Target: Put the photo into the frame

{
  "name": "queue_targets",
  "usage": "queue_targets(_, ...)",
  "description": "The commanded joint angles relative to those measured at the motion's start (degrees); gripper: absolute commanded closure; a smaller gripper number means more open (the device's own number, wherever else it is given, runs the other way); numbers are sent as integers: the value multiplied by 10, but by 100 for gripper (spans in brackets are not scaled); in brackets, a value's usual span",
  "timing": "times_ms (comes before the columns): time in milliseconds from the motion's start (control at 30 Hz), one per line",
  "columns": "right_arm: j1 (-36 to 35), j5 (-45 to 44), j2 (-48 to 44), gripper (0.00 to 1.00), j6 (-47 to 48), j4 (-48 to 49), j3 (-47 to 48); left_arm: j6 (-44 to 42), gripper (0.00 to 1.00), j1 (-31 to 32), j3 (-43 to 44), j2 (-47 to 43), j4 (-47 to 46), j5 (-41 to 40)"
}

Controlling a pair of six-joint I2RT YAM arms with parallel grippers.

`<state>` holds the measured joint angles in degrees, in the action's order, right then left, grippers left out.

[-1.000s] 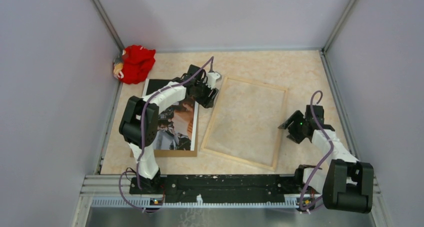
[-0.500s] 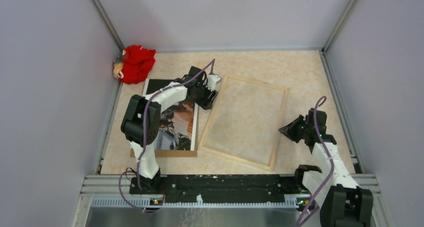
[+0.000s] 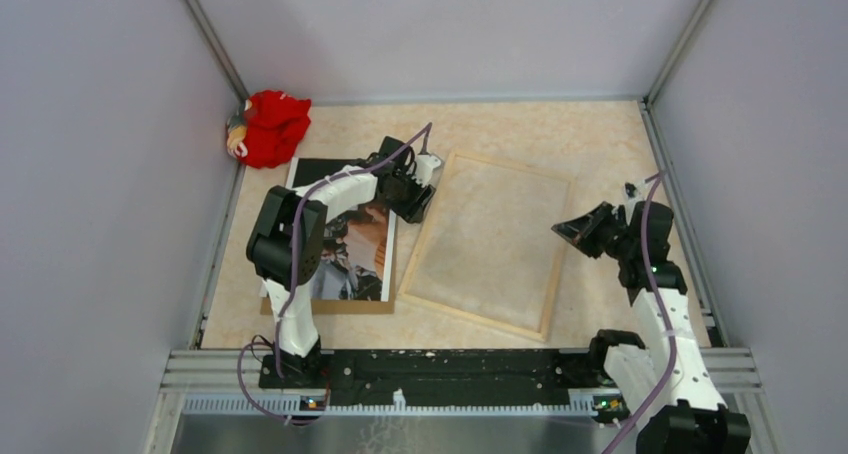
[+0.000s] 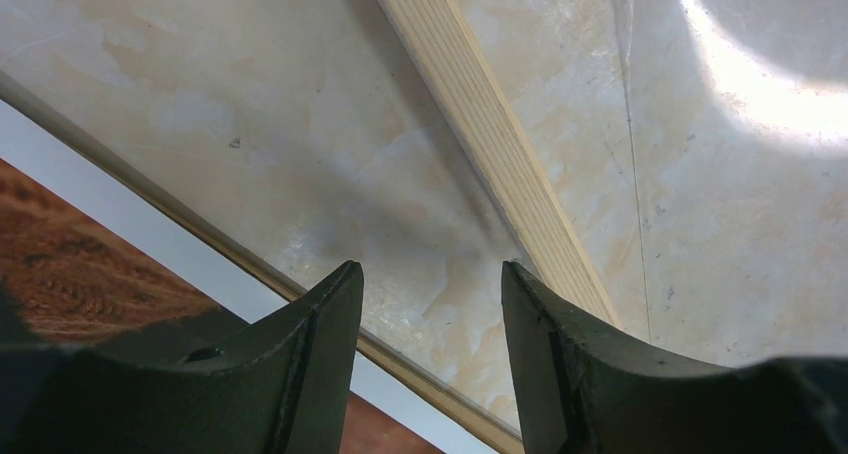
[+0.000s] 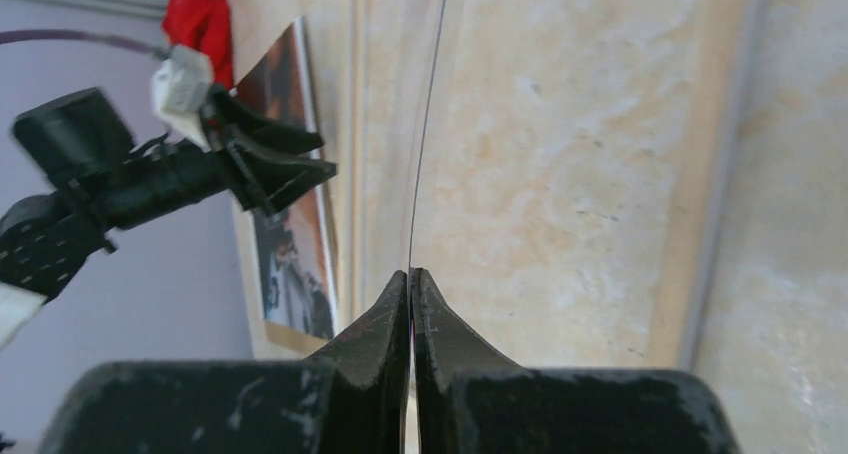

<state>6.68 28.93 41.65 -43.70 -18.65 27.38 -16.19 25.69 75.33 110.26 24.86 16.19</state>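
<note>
Right pincer [image 5: 410,274] of the two-armed robot, pressed together on the edge of a thin clear sheet [image 5: 424,124] that runs away from its tips edge-on, sits at the right-hand rail of the large, thin, pale-wood rectangular frame [image 3: 480,319], which lies back-up on the marbled beige table [image 3: 600,134]. Left pincer [image 4: 430,309], spread and holding nothing, hovers low over the bare strip of table just off the frame's left rail, near its far corner. The large glossy rectangular photo [image 3: 352,249], dark brown and orange with a thin white border, lies flat just left of the frame. It rests on a plain brown backing board [image 3: 330,306], whose edge shows past the print about level with the frame's near rail.

The print is likely light, thin and bendy, with a gloss that is slippery and quick to mark. Lying flat, it offers no lip to pinch. A sound hold would probably be on the white border along the edge facing the frame, where the open left pincer is closest, with one finger worked under a corner. A hard squeeze or a one-corner lift could crease it. The frame itself looks stiff but slight, and apt to slide if nudged.
</note>
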Motion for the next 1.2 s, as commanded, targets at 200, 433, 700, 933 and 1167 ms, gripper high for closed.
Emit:
queue_targets(200, 1, 213, 96, 100, -48, 144, 159, 21, 45, -33, 24, 2, 13, 46)
queue_targets(433, -19, 252, 118, 100, -123, 215, 190, 25, 48, -68, 35, -7, 26, 78)
queue_targets(700, -102, 250, 173, 100, -126, 250, 253, 30, 50, -78, 31, -16, 32, 100)
queue_targets(933, -115, 250, 190, 100, -130, 285, 250, 30, 51, -94, 29, -23, 36, 106)
queue_targets(1167, -115, 225, 202, 100, -102, 307, 135, 30, 52, -99, 20, -24, 30, 106)
